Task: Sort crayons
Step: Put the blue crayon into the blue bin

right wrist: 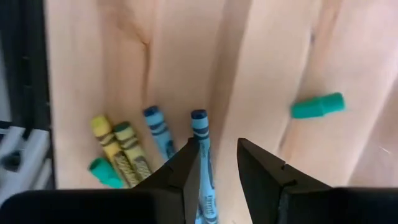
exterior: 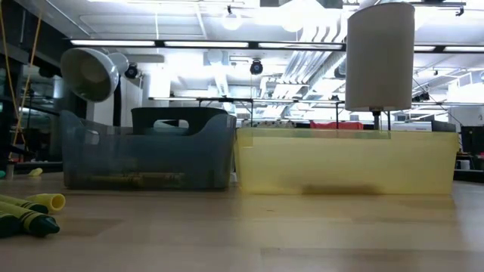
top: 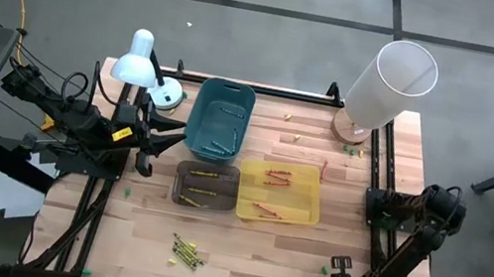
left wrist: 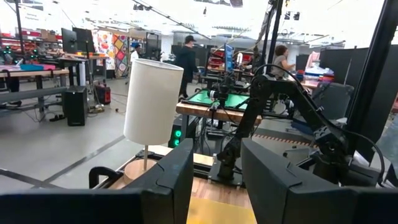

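The left gripper (top: pixel 170 133), fingers parted and empty, hovers beside the teal bin (top: pixel 221 116) holding blue crayons (top: pixel 220 145). The brown bin (top: pixel 206 186) holds yellow-green ones; the yellow bin (top: pixel 279 192) holds red-orange. The right gripper (right wrist: pixel 217 163), fingers parted, straddles a blue crayon (right wrist: pixel 201 134).

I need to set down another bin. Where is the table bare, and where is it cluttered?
Bare wood lies along the near edge between the loose crayons and the right gripper, and right of the yellow bin. It is crowded at the middle, where the teal bin and brown bin sit together.
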### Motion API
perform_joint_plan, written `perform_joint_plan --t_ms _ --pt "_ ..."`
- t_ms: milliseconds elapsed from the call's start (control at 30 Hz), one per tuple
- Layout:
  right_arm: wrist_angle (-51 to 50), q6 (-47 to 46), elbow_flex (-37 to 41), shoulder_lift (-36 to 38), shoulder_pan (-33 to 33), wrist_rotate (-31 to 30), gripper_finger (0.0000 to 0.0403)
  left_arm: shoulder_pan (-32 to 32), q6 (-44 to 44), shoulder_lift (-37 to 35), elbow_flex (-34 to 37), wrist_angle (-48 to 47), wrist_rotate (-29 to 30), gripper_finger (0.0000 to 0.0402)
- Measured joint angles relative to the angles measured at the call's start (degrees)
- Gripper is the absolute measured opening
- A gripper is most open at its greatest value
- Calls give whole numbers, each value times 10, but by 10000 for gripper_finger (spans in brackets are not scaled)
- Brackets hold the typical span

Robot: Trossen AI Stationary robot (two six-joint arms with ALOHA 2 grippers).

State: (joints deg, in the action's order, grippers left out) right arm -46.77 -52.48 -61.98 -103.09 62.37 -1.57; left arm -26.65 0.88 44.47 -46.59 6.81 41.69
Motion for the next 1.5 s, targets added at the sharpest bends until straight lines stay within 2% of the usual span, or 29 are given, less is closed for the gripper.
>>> perform_joint_plan --t_ms 333,500,667,767,900,1067,1300,1500 --pt "7 -4 7 0 4 -7 98 0 0 0 0 -1 9 120" --pt "55 -48 41 4 3 30 98 0 0 0 0 -1 9 119" --pt "53 -66 45 3 3 16 97 0 0 0 0 -1 9 119" --pt "51 -66 45 2 -1 19 74 0 0 0 0 -1 9 120" --pt "47 -71 46 2 -7 33 12 0 0 0 0 -1 9 119" --pt "30 -71 32 9 -17 35 6 0 0 0 0 -1 9 120" --pt "-66 -107 12 93 -25 -6 2 0 2 0 0 8 10 120" --pt "-162 -147 -7 219 -53 -97 1 0 4 -1 0 12 10 119"
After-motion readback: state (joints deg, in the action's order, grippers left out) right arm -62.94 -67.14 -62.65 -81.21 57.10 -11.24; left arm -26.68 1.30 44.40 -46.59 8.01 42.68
